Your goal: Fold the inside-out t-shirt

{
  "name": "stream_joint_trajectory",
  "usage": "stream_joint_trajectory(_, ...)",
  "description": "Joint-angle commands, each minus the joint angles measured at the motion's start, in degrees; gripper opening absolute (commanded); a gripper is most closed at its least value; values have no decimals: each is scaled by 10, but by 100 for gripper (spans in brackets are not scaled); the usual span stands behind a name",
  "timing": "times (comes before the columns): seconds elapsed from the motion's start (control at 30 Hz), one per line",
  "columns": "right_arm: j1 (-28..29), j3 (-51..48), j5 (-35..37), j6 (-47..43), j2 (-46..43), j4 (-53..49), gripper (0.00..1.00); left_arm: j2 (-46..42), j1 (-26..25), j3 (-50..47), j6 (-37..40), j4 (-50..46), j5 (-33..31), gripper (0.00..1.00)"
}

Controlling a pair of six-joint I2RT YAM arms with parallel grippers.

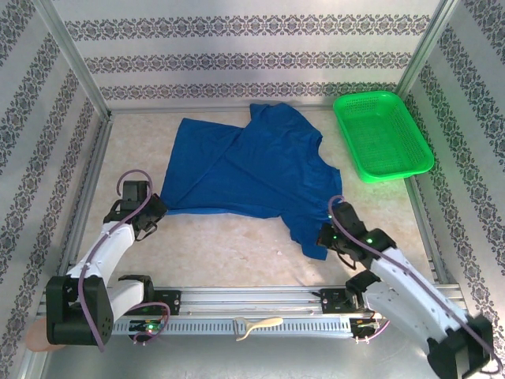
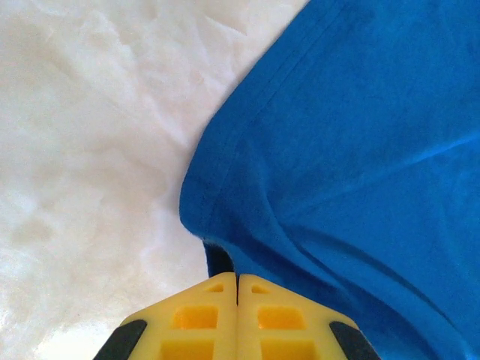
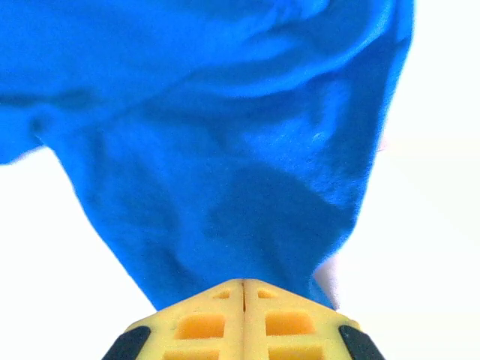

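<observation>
Lying spread across the middle of the pale worktop (image 1: 229,245), the royal blue t-shirt (image 1: 245,170) has its long axis running left to right. The straight hem end points left. What looks like the neck opening faces right, towards the green mesh basket (image 1: 383,134) in the far right corner. One sleeve points away to the back wall and the other trails down towards the near right. The left half is doubled over itself along a diagonal crease.

Down at the near left corner of the cloth, the left jaws are closed. From the left wrist, the yellow fingers (image 2: 199,319) press flat together with no gap. The hemmed corner of the t-shirt (image 2: 352,150) dips right into their tips, so it is pinched there, and bare worktop (image 2: 90,150) lies off to the side.

Over on the near right, the right jaws are shut as well. From the right wrist, that pair of yellow fingers (image 3: 285,322) meets along a tight seam. The blue fabric (image 3: 210,150) lies below the tips, gathered and wrinkled, not gripped at the trailing sleeve end. Only the left arm holds the shirt, at its near left corner.
</observation>
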Motion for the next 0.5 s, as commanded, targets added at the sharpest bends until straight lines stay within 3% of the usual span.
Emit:
stream_joint_trajectory(0.0, -6, 16, 9, 31, -53, -73, 0, -12, 8, -20, -14, 4, -12, 0)
stream_joint_trajectory(0.1, -6, 17, 0, 39, -48, -74, 0, -17, 8, -34, -20, 10, 1, 1)
stream_joint_trajectory(0.13, -6, 14, -10, 36, -36, -65, 0, -20, 8, -39, -21, 10, 5, 14)
stream_joint_trajectory(0.23, 14, 4, -26, 28, 14, -34, 36, -38, 8, -45, -23, -1, -6, 61)
stream_joint_trajectory(0.3, 48, 5, -9, 30, 46, -23, 48, -55, 8, -41, -22, -9, -17, 78)
stream_joint_trajectory(0.33, 68, 8, 5, 32, 64, -20, 52, -61, 9, -38, -20, -13, -20, 83)
stream_joint_trajectory(0.47, 120, 6, 36, 57, 110, -8, 62, -55, 9, -14, -2, -24, -23, 86)
